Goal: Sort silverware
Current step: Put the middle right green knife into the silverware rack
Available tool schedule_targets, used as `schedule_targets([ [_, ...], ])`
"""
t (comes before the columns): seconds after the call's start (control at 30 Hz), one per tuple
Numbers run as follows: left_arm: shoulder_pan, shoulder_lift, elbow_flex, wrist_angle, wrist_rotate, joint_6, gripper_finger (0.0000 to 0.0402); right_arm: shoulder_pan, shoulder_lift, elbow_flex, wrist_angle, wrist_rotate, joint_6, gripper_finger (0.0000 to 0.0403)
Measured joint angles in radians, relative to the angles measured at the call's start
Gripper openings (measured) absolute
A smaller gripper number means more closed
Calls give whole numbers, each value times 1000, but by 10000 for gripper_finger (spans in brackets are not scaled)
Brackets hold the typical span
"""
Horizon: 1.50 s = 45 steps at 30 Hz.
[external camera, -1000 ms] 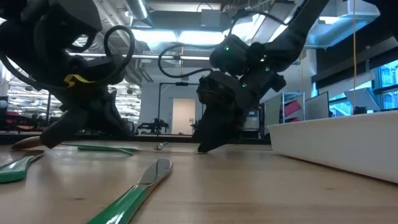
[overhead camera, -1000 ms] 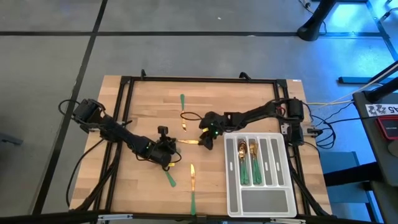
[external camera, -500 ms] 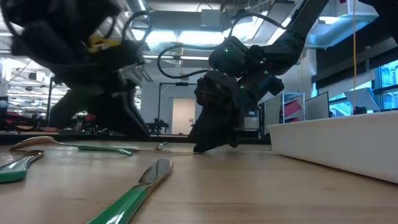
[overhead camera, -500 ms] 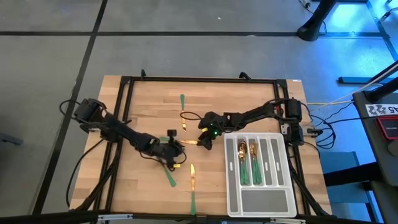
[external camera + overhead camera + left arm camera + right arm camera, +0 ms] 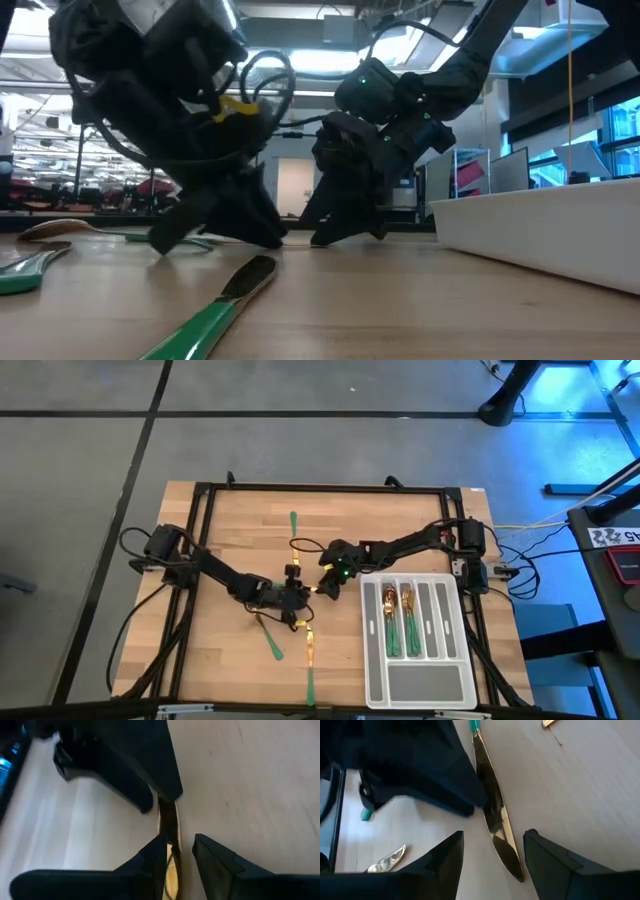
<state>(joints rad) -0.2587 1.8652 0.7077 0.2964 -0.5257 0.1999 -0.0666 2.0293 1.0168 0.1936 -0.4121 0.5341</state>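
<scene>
Crowding is your main hazard here: the left gripper (image 5: 298, 598) and the right gripper (image 5: 332, 582) both sit low at mid-table, fingers parted, straddling the same gold-bladed knife (image 5: 496, 822) from opposite ends. Should you close either one or shift an arm, the fingers (image 5: 220, 860) may strike the other gripper or skid the knife away. Other silverware (image 5: 309, 662) lies loose nearby; some already rests in the tray (image 5: 455, 645).

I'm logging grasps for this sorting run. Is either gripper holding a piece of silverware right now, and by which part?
Neither. The left gripper and right gripper are both open, straddling the same gold-bladed knife lying flat on the table.
</scene>
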Motion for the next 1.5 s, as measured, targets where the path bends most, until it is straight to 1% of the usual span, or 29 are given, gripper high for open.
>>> schedule_targets([
  [0.1,11,37,27,4,-6,44,98,0,1,0,2,-27,13,202],
  [0.27,42,84,46,63,8,38,98,4,1,0,8,-66,24,202],
  [0.43,71,94,44,94,9,22,98,30,1,-1,25,-59,46,202],
  [0.63,64,96,40,143,4,20,98,42,0,-1,25,-48,68,202],
  [0.97,65,103,39,172,-47,-50,98,54,0,-1,22,-47,54,202],
  [1.07,66,105,38,197,-52,-49,98,67,0,-1,18,-19,17,202],
  [1.17,71,107,40,227,-78,-44,98,76,0,-1,10,-6,6,202],
  [1.33,74,107,41,232,-87,-50,98,88,-1,0,-18,39,-39,202],
  [1.5,75,107,40,248,-87,-47,98,104,-3,3,-61,107,-72,202],
])
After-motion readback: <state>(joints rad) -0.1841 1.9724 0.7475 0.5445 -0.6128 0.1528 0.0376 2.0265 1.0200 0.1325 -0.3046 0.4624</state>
